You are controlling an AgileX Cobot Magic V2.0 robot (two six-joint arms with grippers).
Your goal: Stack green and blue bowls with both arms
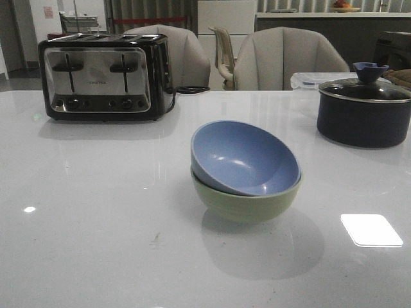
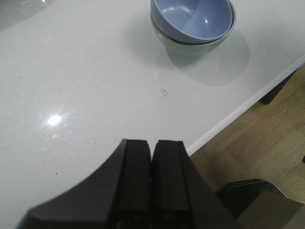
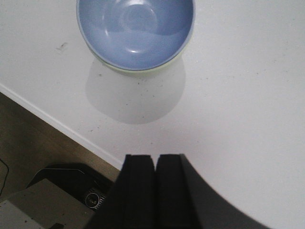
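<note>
The dusty blue bowl sits tilted inside the pale green bowl at the middle of the white table. Both also show in the left wrist view, blue bowl in green bowl, and in the right wrist view, blue bowl over a sliver of green bowl. My left gripper is shut and empty, well back from the bowls near the table's front edge. My right gripper is shut and empty, also back from the bowls. Neither arm shows in the front view.
A black and chrome toaster stands at the back left. A dark lidded pot stands at the back right, with a clear container behind it. Chairs line the far side. The table's front edge runs close to both grippers.
</note>
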